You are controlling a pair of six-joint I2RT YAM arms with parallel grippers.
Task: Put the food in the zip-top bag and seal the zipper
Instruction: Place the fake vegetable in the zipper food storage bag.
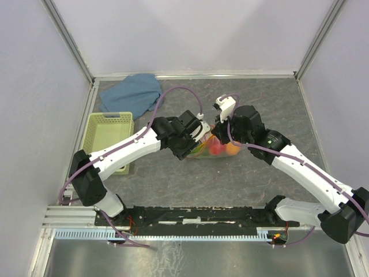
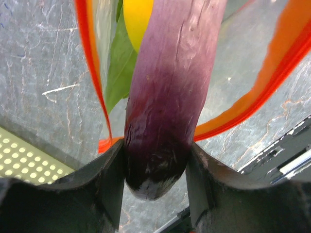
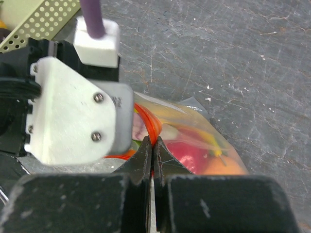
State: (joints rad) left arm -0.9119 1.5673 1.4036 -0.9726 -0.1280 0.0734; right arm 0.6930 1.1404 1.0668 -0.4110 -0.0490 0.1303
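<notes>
The clear zip-top bag (image 1: 219, 151) lies mid-table with red (image 3: 189, 153), orange (image 3: 221, 167), yellow (image 2: 138, 19) and green-leaf (image 2: 119, 68) food inside. My left gripper (image 2: 156, 179) is shut on a dark purple eggplant (image 2: 170, 97). The eggplant points into the bag's mouth, between the two spread red-orange zipper (image 2: 92, 63) strips. My right gripper (image 3: 153, 145) is shut on the zipper strip (image 3: 148, 124) at the far side of the mouth and holds it up. In the top view the left gripper (image 1: 193, 144) and right gripper (image 1: 218, 134) meet over the bag.
A pale green basket (image 1: 108, 138) stands to the left of the bag. A blue cloth (image 1: 134, 92) lies at the back left. The left wrist's white camera housing (image 3: 77, 111) sits close beside my right fingers. Walls enclose the table on three sides.
</notes>
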